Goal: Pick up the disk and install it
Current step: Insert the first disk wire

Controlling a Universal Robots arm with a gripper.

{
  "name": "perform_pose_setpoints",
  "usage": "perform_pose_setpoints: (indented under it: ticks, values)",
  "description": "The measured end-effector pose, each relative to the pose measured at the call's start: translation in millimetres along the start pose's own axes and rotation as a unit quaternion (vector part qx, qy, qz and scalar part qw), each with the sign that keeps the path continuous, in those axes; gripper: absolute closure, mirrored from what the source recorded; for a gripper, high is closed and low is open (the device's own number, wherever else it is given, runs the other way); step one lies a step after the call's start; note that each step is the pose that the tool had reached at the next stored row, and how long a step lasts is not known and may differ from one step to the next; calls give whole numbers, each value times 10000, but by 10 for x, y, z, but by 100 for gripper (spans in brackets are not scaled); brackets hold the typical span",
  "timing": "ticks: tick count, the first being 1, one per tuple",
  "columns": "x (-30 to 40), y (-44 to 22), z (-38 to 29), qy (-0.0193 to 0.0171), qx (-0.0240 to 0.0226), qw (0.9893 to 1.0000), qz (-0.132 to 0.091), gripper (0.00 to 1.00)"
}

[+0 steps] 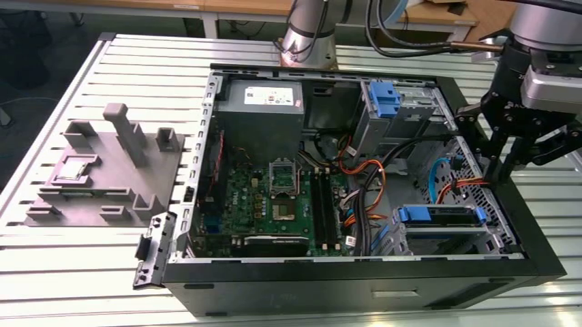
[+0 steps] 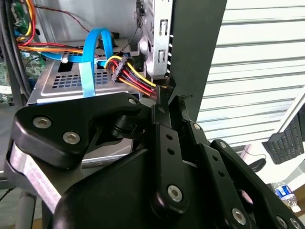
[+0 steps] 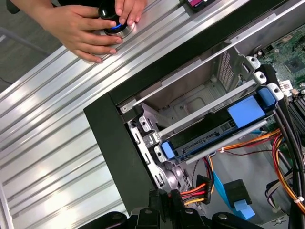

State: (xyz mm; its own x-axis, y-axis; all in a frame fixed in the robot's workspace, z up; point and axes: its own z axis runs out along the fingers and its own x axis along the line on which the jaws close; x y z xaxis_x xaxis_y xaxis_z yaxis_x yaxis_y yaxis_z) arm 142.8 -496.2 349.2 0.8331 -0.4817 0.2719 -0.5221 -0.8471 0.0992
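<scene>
Gripper state: your gripper [image 1: 503,176] has its fingers slightly open with nothing between them. It hangs just above the computer case [image 1: 536,225], at the wall on the exterior view's right.

Disk position: the disk [image 1: 441,215] lies flat in the metal drive cage [image 3: 190,102] inside the case, near that same wall, below the gripper and apart from it.

Disk look: in the first wrist view you see it edge-on, a thin dark slab [image 3: 214,133] in a blue plastic frame. A broad blue tab sits at one end and a rounded blue clip at the other. Its label is hidden.

Seating: it looks level on the cage rails. You can't tell from here whether it is pushed fully home.

Risk, cable: the red, yellow and black power plug [image 2: 125,71] hangs loose just beside your fingertips. Any sideways drift could hook the wires and pull on them.

Risk, flat ribbon: the blue ribbon cable [image 2: 88,57] loops up near the plug. It could catch on the gripper's linkage.

Risk, wall: the tips are right at the case edge. Going straight down, you could strike sheet metal instead of clearing it.

Risk, person: a person's hands [image 3: 81,28] rest on a round button on the table [image 1: 91,272] outside the case. A wide swing that way could reach them.
</scene>
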Motion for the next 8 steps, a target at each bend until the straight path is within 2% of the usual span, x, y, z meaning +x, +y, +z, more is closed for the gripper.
perform_pose_setpoints:
  ticks: [2, 6, 8]
  values:
    - [-4, 1, 4, 5, 10, 10000, -4, 76]
    - [-11, 1, 17, -21, 76, 10000, -18, 76]
    - [-13, 3, 18, -14, 86, 10000, -29, 76]
